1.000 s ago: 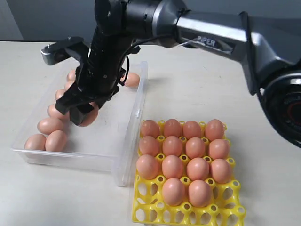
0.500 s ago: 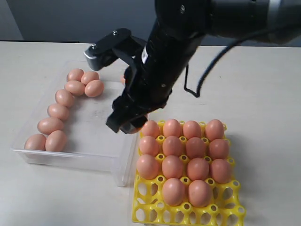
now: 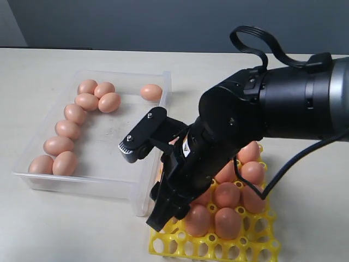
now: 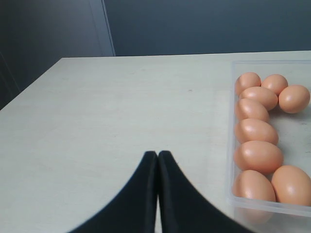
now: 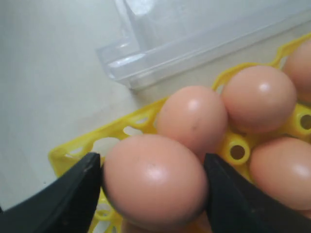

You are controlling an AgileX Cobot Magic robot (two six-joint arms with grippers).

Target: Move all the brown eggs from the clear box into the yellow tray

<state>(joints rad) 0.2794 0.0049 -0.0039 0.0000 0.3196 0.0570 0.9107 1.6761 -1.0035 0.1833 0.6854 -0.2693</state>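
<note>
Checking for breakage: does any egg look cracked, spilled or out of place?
Nothing stands out. No cracks or spills show; the brown eggs in the clear box and yellow tray look whole, and the right tool holds one egg intact.

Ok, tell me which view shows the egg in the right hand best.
The right wrist view: the held egg fills the frame, clamped in the right hand over the yellow tray. In the exterior view the arm hides it. The left wrist view shows only other eggs, in the clear box.
</note>
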